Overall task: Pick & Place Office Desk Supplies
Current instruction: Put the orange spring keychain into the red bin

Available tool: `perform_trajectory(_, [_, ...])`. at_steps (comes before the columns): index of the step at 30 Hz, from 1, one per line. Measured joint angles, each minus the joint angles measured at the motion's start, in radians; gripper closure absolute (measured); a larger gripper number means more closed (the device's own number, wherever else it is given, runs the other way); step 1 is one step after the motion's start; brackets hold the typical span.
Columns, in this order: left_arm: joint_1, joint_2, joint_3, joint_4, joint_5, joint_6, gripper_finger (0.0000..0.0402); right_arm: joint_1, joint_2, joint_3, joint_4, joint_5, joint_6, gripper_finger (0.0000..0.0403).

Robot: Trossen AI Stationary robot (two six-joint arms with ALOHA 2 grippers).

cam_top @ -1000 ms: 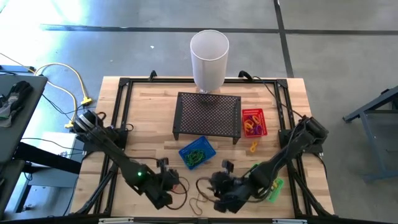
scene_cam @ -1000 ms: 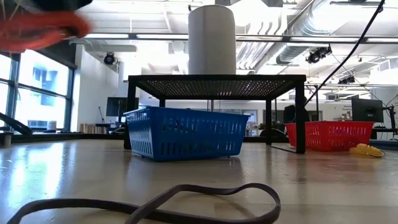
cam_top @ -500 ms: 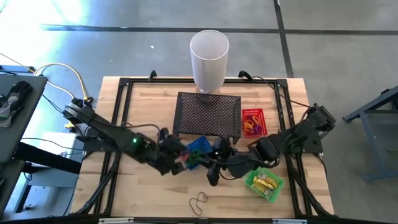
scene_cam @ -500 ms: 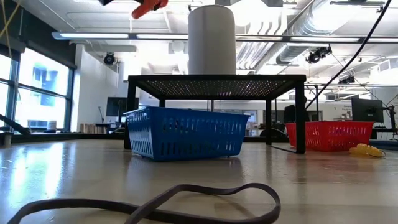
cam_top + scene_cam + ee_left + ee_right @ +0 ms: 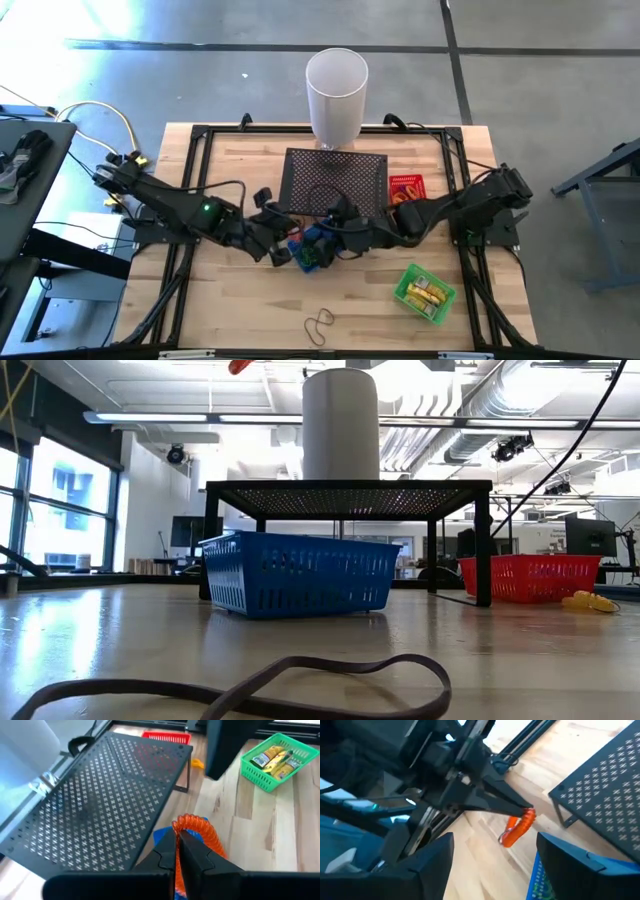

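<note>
Orange band [image 5: 197, 827]: pinched between the closed fingers of the left gripper [image 5: 178, 851], above the blue basket [image 5: 318, 247]. Right gripper [image 5: 492, 852]: fingers spread wide, empty, facing the band.

No legible text, label or number on anything here.

The stand [image 5: 335, 184] sits mid-table, with the cylinder [image 5: 336, 96] behind it at the far edge and one basket [image 5: 407, 196] just to its right. A second basket [image 5: 312, 246] lies before the stand, partly under both grippers: the left [image 5: 284, 250] meets it from the left, the right [image 5: 330, 232] from the right. A third basket [image 5: 425, 292] sits front right, and a loop [image 5: 319, 323], seemingly flat, lies near the front edge.
</note>
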Motion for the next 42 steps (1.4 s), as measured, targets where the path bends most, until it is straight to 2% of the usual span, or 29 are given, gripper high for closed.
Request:
perform_trajectory(8, [0.030,-0.042,0.000,0.048,0.000,0.085,0.0401,-0.042,0.041,0.000,0.007,-0.011,0.015,0.0137])
perform_trajectory(13, [0.031,-0.050,0.001,0.087,0.014,0.166,0.0401,-0.066,0.087,0.000,0.112,-0.091,-0.007,0.0141])
perform_trajectory(17, [0.033,-0.050,0.001,0.087,0.035,0.169,0.0401,-0.084,0.096,0.000,0.132,-0.134,-0.013,0.0141])
perform_trajectory(22, [0.033,-0.050,0.001,0.083,0.056,0.170,0.0401,-0.092,0.096,0.000,0.114,-0.125,-0.012,0.0147])
perform_trajectory(27, [0.032,-0.050,0.001,0.081,0.083,0.192,0.0401,-0.090,0.096,0.000,0.113,-0.127,-0.032,0.0205])
perform_trajectory(35, [0.045,-0.050,0.001,0.077,0.084,0.229,0.0401,-0.090,0.096,0.000,0.105,-0.127,-0.086,0.0381])
perform_trajectory(39, [0.045,-0.050,0.001,0.078,0.084,0.241,0.0400,-0.090,0.096,0.000,0.105,-0.131,-0.081,0.0390])
perform_trajectory(42, [0.045,-0.050,0.001,0.079,0.084,0.310,0.0390,-0.090,0.096,0.000,0.105,-0.131,-0.080,0.0392])
